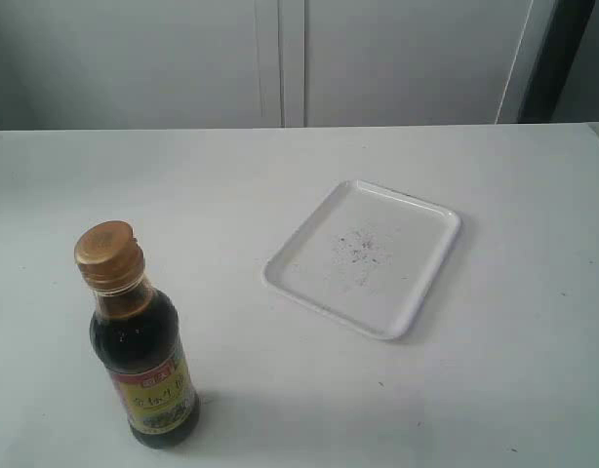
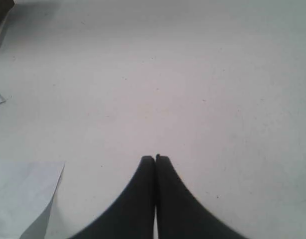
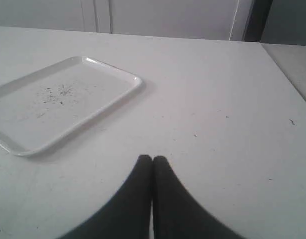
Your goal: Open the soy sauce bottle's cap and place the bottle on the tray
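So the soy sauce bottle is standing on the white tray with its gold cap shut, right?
Not quite. The bottle stands on the bare table, apart from the tray, which holds only dark specks. The exterior view shows this. Its gold cap does look shut.

A white table (image 1: 475, 390) lies open on nearly every side, with only two things standing on it. The bottle (image 1: 143, 361) rises upright at the near left, its cap (image 1: 108, 255) shut, bare surface all around it. The tray (image 1: 363, 255) lies flat right of centre, well apart from the bottle, its low rim the only step; a wide clear lane runs between them. Both grippers, left (image 2: 155, 158) and right (image 3: 152, 158), sit with tips pressed together over bare table, the tray off to one side of the right gripper
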